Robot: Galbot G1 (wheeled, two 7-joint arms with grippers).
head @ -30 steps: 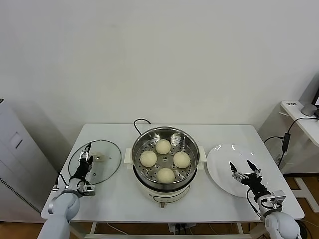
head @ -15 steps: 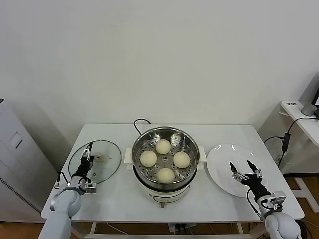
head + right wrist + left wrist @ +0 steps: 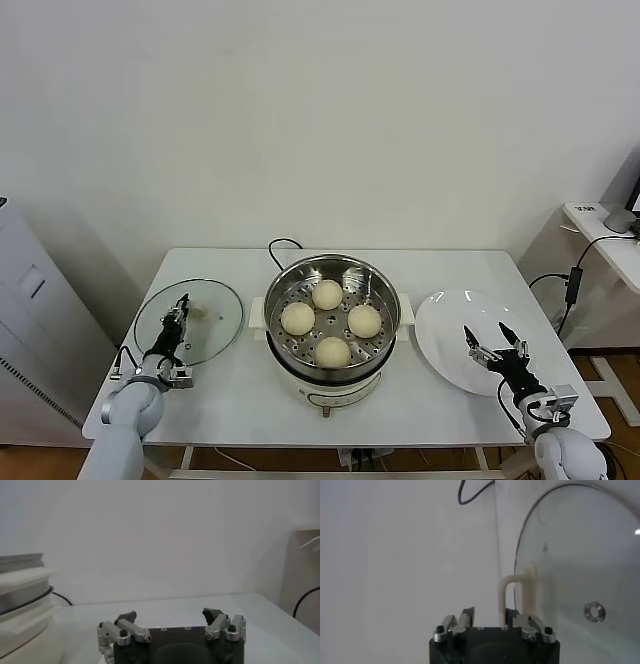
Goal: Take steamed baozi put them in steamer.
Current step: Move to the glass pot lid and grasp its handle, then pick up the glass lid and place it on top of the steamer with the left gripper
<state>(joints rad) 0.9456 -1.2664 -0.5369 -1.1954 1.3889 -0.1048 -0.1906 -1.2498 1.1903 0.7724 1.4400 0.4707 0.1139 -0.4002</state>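
Bright, even indoor light fills the head view, with no single source visible. Shadows are soft: a faint grey one falls on the wall left of the bench (image 3: 240, 380), and a dimmer band sits under the steamer (image 3: 332, 325). The steamer's steel wall shows gentle highlights. In the left wrist view the glass lid (image 3: 580, 570) carries a small bright glint near its rim, and the background looks pale and washed. The right wrist view is softly lit, with its distant background hazy.
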